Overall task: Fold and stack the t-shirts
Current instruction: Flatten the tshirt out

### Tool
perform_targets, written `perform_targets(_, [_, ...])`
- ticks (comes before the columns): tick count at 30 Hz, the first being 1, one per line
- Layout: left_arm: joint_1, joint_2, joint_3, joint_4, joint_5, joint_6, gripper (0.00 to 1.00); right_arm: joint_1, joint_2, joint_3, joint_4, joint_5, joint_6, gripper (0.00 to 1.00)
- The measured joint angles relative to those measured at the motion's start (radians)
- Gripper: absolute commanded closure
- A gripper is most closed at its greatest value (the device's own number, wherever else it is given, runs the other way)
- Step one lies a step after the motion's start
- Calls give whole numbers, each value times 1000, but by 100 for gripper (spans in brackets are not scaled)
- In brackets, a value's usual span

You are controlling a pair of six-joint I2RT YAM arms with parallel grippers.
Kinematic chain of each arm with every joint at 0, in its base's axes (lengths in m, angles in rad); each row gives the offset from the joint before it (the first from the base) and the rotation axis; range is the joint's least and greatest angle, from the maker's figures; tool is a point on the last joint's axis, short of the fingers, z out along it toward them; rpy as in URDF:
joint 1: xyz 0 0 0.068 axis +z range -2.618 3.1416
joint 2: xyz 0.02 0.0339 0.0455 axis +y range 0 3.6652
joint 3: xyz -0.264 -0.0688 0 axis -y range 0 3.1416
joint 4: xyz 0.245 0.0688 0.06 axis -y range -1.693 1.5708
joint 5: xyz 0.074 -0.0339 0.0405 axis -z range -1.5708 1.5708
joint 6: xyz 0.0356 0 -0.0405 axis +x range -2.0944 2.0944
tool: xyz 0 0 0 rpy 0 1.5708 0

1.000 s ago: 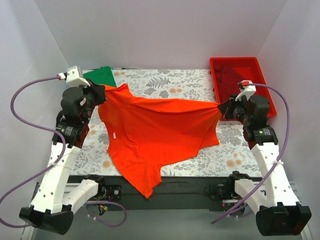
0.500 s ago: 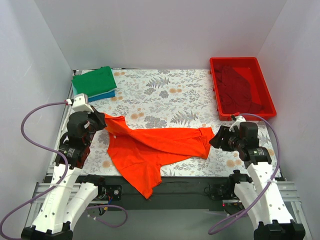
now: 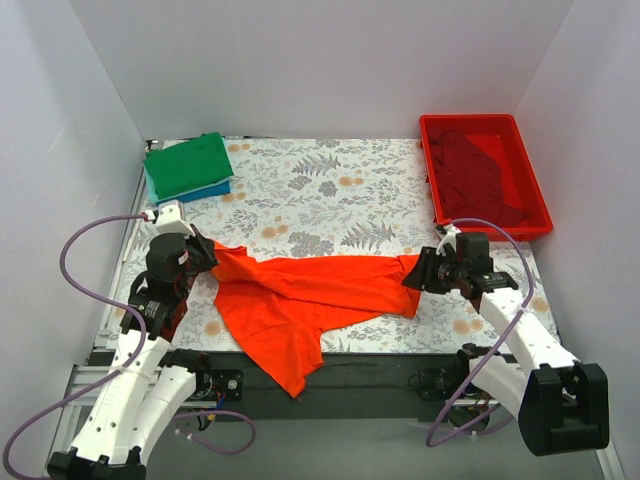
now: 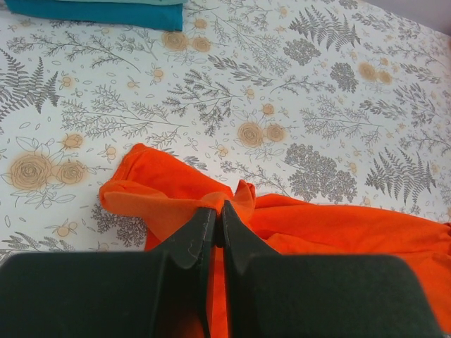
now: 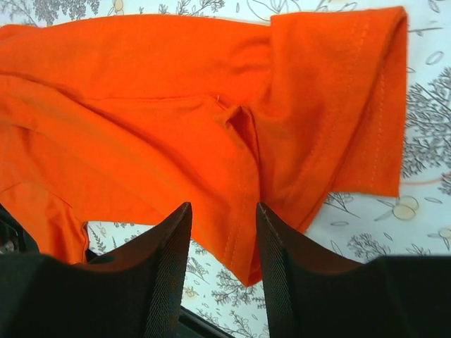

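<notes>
Nearest to us, the orange shirt (image 3: 300, 295) lies crumpled along the near edge of the tabletop (image 3: 320, 190). One part of it hangs down over that edge, left of the middle. The rest stretches as a rumpled band from left to right.

At the left end of the band, our left tool (image 3: 200, 255) is clenched on the cloth. In the left wrist view its jaws (image 4: 218, 211) are pressed together with a bunched fold of the orange shirt (image 4: 317, 225) pinched between them.

At the right end, our right tool (image 3: 412, 275) is released. In the right wrist view its jaws (image 5: 223, 208) stand apart over the orange shirt (image 5: 141, 105), just beside the flat sleeve, and grip nothing. We cannot tell whether they touch the cloth.

Farther back, in the far left corner, a folded green shirt (image 3: 188, 165) rests on a folded blue shirt (image 3: 212, 190). In the far right corner a red bin (image 3: 428, 160) holds a dark red shirt (image 3: 480, 175), loosely heaped.
</notes>
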Motion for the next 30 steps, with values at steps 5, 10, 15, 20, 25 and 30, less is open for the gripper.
perform_targets(5, [0,-27,-37,4,0,0,100,32,118,10,80,3,-12,51])
perform_targets(10, [0,-21,-38,18,-2,3,100,45,232,47,138,8,-31,51])
perform_targets(15, [0,-13,-38,21,-2,3,100,55,302,102,184,8,-48,51])
perform_targets(20, [0,-13,-38,24,-3,6,100,79,352,132,213,13,-60,53])
perform_targets(25, [0,-13,-38,24,-3,8,100,116,377,131,222,38,-68,55])
perform_targets(30, [0,-13,-38,24,-3,14,100,125,406,131,232,62,-71,57])
